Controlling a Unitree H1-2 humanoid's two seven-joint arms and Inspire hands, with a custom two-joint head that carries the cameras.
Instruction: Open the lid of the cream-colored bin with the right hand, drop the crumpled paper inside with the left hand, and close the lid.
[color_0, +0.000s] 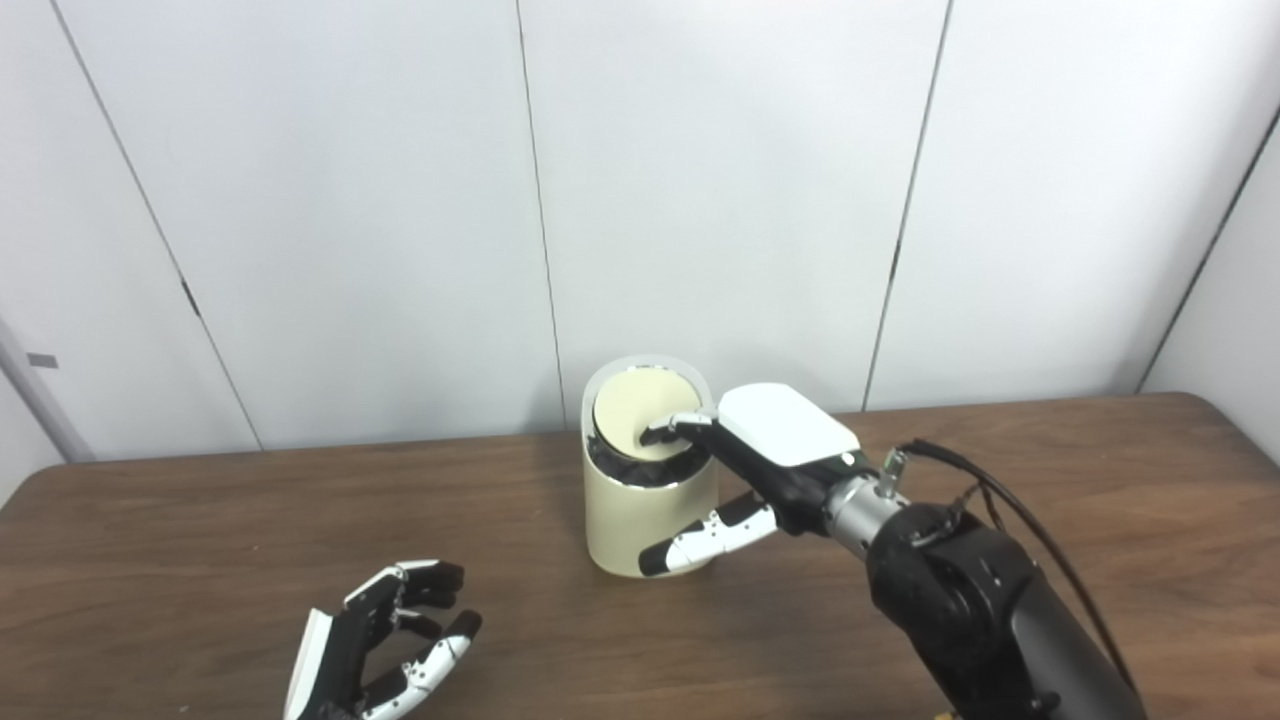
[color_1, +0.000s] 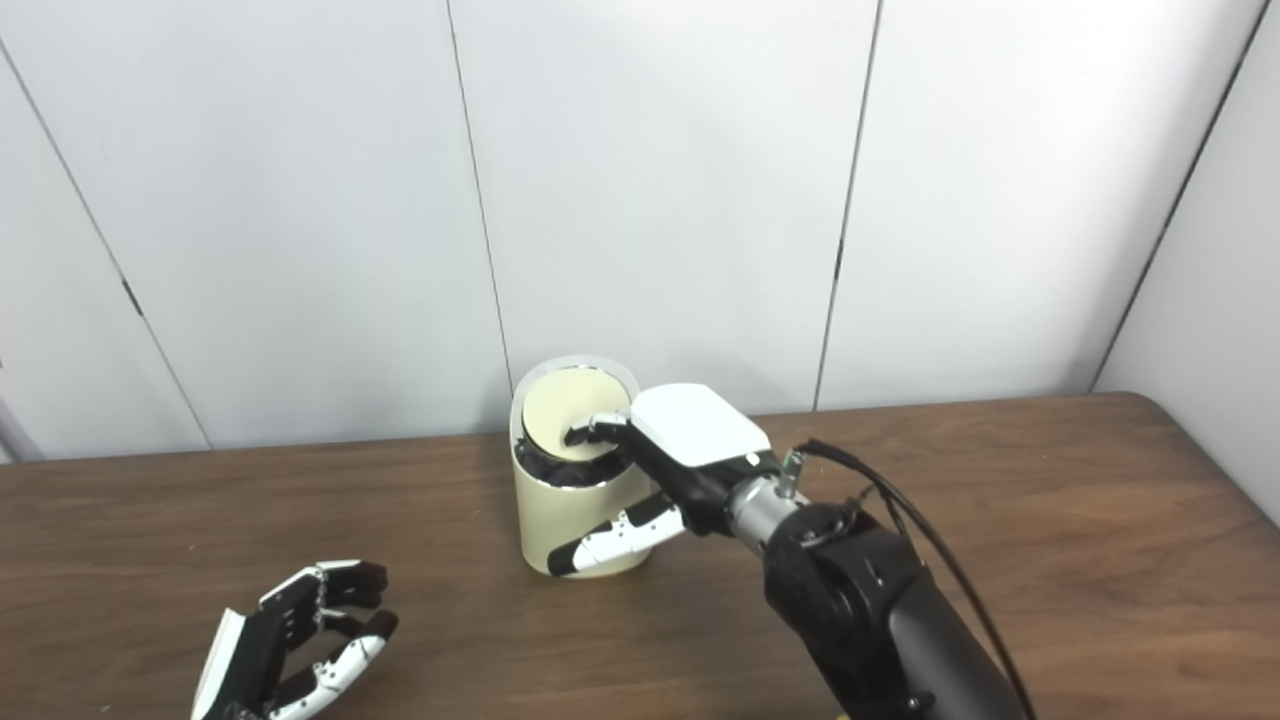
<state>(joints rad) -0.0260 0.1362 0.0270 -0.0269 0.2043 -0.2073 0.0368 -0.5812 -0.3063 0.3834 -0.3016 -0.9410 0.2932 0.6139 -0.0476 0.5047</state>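
The right hand (color_0: 770, 450) reaches over the top of the cream bin (color_0: 648, 520), its fingers (color_0: 668, 430) pressing on the round lid (color_0: 640, 415) while the thumb stretches down along the bin's front wall; the hand grips nothing, its fingers spread apart and simply bearing on the lid. The lid stands tilted up on edge inside the rim, with a dark gap showing beneath it, so the bin looks partly open. The bin sits upright near the back edge of the brown table (color_0: 1050, 520), close to the white wall. Well apart from it, low at the near left, the left hand (color_0: 385, 645) hovers palm inward with fingers loosely curled and nothing in it; no crumpled paper shows anywhere on the table. By that, the work seems to be at the lid step, either the opening or the closing, and which one cannot be told here. The next move calls for a steady, gentle push so the bin does not tip.
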